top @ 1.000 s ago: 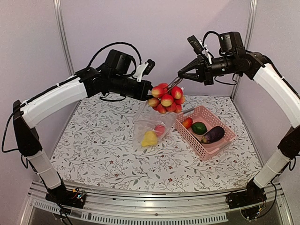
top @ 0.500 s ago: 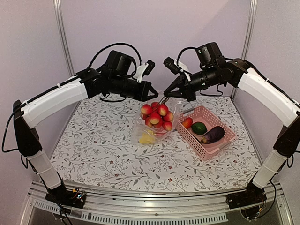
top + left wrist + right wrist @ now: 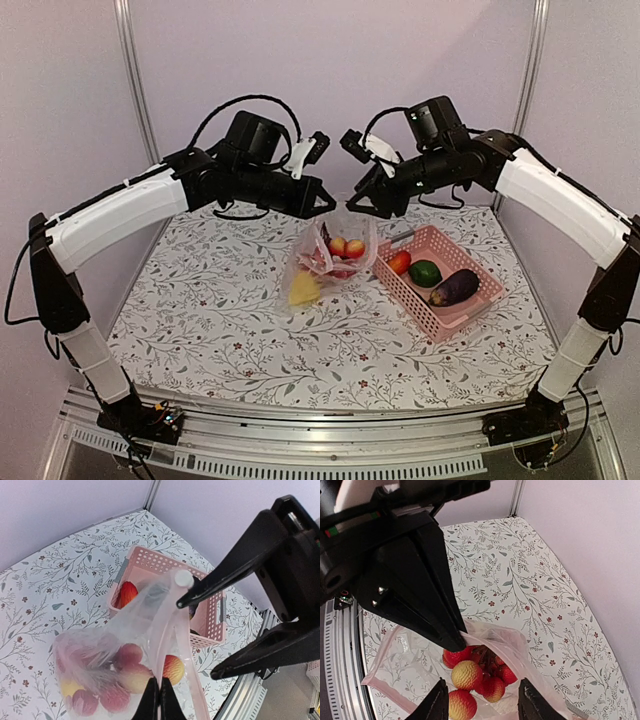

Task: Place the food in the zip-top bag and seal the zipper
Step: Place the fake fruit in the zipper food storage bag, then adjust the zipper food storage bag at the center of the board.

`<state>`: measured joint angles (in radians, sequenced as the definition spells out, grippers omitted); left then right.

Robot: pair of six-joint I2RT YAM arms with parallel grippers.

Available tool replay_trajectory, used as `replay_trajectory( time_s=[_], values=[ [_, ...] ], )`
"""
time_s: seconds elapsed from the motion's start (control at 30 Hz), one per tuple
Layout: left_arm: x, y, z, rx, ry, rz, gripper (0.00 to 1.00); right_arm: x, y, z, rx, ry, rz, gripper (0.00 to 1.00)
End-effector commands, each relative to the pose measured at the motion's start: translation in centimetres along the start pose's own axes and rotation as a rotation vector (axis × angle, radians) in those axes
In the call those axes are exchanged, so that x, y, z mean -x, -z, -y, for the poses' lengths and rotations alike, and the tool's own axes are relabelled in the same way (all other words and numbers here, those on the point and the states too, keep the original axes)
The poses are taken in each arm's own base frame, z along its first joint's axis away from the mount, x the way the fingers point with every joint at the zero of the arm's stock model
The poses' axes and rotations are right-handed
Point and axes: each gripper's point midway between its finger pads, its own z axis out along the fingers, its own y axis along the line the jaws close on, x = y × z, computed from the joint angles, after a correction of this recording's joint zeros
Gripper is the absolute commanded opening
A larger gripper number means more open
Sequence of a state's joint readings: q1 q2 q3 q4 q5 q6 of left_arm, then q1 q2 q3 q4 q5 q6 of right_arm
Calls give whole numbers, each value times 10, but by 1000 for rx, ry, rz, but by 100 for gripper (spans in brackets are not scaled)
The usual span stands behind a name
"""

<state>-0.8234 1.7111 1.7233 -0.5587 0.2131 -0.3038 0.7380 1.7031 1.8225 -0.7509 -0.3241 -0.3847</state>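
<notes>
A desk (image 3: 200, 330) covered in a leafy floral print sits between pale lilac walls; from the top camera the zip-top bag (image 3: 335, 255) hangs near the middle of it, its mouth held up by the left claw (image 3: 328, 203), which is clenched on the bag's upper edge. The right claw (image 3: 355, 205) hovers just beside it with its jaws released and nothing between them. Inside the bag are small red fruits (image 3: 345, 247) and a yellow pepper (image 3: 303, 290). Just right of the bag, the pink basket (image 3: 470, 312) holds a red pepper (image 3: 399, 262), a green pepper (image 3: 425, 273) and a dark eggplant (image 3: 454, 288). The left wrist camera shows its fingers pinched tight on the bag's edge, red fruits below, and the other claw's spread fingers beside the raised mouth. The right wrist camera looks down into the open bag at the fruits, its own fingers apart
</notes>
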Motion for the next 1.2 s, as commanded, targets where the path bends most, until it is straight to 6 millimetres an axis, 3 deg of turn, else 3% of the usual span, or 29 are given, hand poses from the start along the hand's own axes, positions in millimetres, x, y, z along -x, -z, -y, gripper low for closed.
replay_trajectory(
  time_s=[0.0,0.17,0.4,0.57,0.7,0.87,1.17],
  values=[
    [3,9,-8,15,8,25,0,21,26,-22,88,50,70,52],
    [2,12,-19,34,18,25,0,21,51,-31,78,111,98,53],
    [2,16,-27,60,-14,11,0,-19,63,-73,220,309,47,45],
    [3,18,-29,64,-26,2,0,-43,37,-78,161,445,-66,42],
    [1,17,-29,58,-29,-11,0,-61,8,-83,111,579,-165,48],
    [-9,12,-28,40,-23,-52,0,-58,-20,-78,35,662,-196,54],
    [-14,12,-27,32,-25,-73,0,-65,-58,-70,8,722,-237,54]
  ],
)
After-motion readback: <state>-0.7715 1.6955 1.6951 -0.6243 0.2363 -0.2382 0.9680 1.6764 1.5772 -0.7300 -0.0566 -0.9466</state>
